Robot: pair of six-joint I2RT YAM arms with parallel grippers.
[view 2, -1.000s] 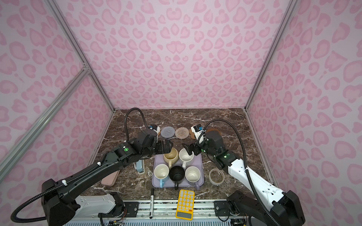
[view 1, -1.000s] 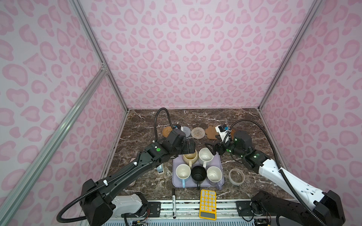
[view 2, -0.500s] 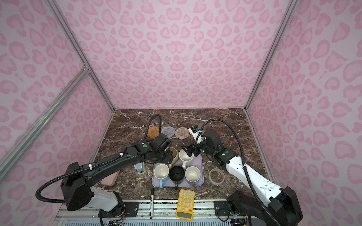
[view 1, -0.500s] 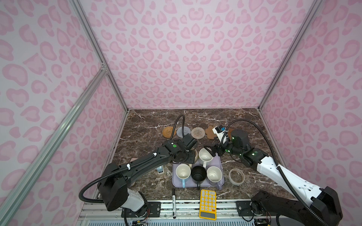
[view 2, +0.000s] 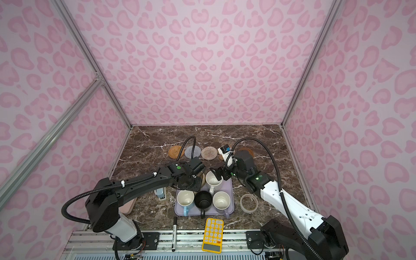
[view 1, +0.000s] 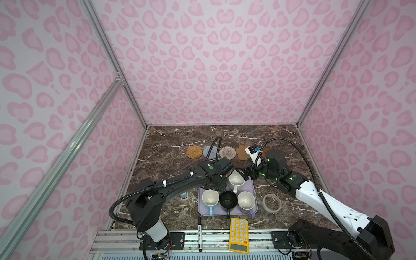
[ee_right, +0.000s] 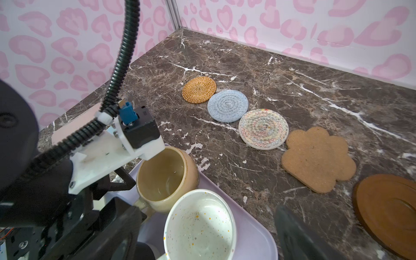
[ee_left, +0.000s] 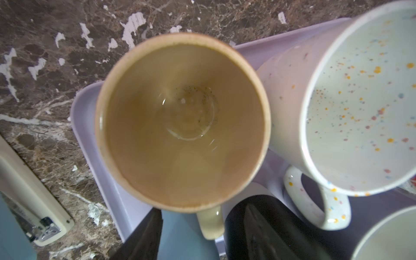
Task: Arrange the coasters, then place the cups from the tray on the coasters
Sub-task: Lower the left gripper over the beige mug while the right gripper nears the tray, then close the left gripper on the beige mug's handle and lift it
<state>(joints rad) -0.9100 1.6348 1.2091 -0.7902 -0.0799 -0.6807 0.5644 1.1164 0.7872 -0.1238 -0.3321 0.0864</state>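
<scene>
Cups [view 1: 228, 199] stand packed close on the tray [ee_right: 254, 225], and that is the trouble. On the left, the beige cup [ee_left: 182, 121] looks set to be lifted by its small handle [ee_left: 211, 222] alone. A round cup held that way could swing, tip or slip out. It sits right beside the speckled cup [ee_right: 199, 227], maybe touching it, so a crooked lift could knock that one over. On the right, the two arms are very near each other. They could bump if both move at once.

The left gripper [ee_left: 193, 227] is over the handle side of the beige cup. Its fingers [ee_left: 144, 236] stand about half closed, one on each side of the handle, with a gap on both sides. They do not pinch it. The right gripper [view 1: 247, 174] is spread wide and holds nothing. It hangs close to the speckled cup and does not seem to touch it. All five cups are on the tray. The coasters [ee_right: 263, 129] lie bare in a row behind it.
</scene>
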